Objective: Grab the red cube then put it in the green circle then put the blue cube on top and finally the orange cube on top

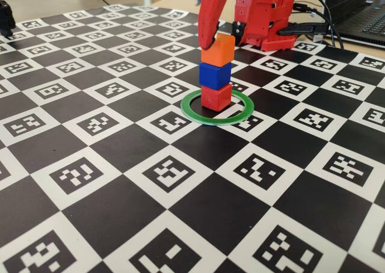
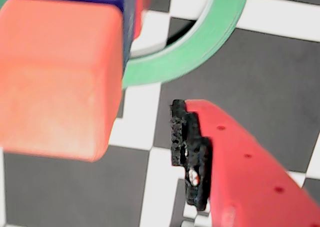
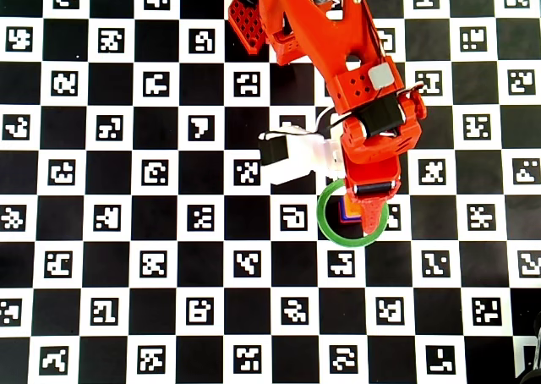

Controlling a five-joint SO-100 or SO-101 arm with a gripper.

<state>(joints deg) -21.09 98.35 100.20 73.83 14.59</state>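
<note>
Three-cube stack inside thin flat green plastic ring (image 1: 198, 115), toward counter's far edge: small matte red cube (image 1: 216, 97), dark blue cube (image 1: 215, 75), bright orange cube (image 1: 218, 49) topmost. Red two-finger hand (image 1: 224, 37) spread, straddling top cube; careless withdrawal likely to topple stack.

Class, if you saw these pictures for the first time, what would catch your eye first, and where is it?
A three-cube tower: the red cube at the bottom, the blue cube on it and the orange cube on top, inside the green circle. The red arm's gripper stands at the orange cube, over a checkerboard mat of coded markers.
</note>
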